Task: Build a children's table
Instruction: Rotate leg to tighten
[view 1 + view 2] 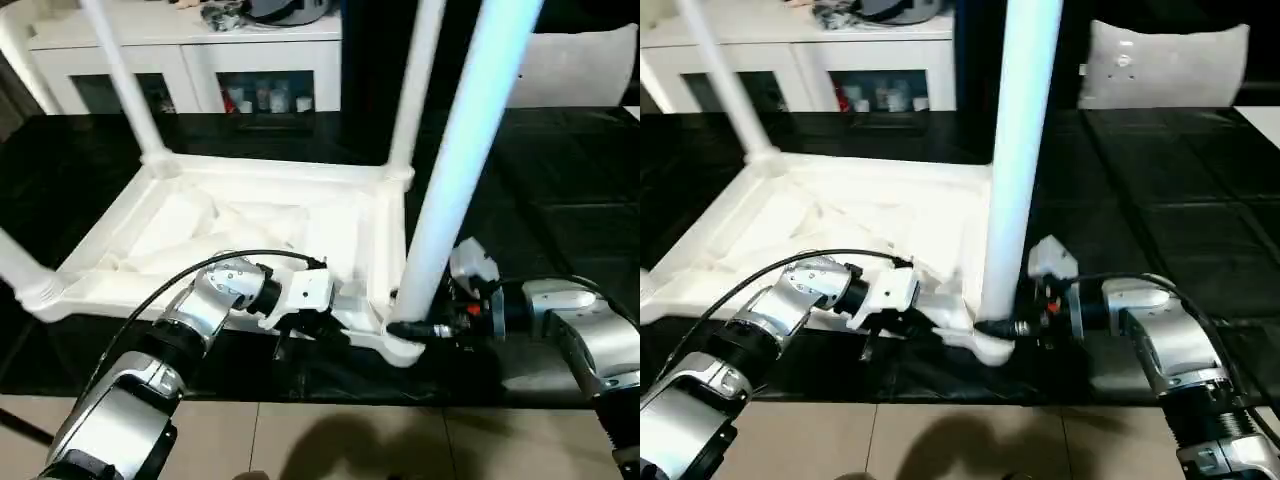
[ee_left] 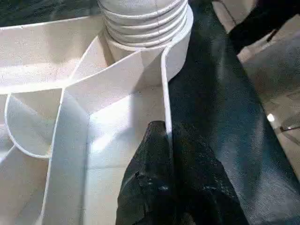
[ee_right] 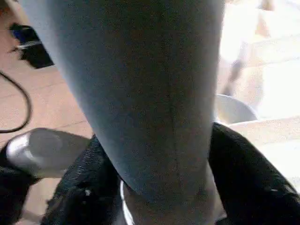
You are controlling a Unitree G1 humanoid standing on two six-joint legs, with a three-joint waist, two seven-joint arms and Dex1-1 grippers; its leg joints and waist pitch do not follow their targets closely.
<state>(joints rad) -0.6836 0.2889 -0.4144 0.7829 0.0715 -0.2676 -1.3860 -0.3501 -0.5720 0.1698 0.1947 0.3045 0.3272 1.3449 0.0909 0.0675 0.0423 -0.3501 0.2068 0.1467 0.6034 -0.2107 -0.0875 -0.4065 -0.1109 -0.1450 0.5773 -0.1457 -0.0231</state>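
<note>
While your right gripper (image 1: 992, 328) clasps the near leg (image 1: 1018, 150) just above its corner socket (image 1: 985, 348), probably to seat it, the tabletop (image 1: 250, 230) lies upside down. Your left gripper (image 2: 164, 150) pinches the rim (image 2: 165, 93) beside that socket, likely steadying it.

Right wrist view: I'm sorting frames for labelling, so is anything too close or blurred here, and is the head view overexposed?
Right wrist view: the leg looms soft and grey-blue between the fingers. Left eye view: the tabletop underside is blown out, ribs barely readable.
</note>
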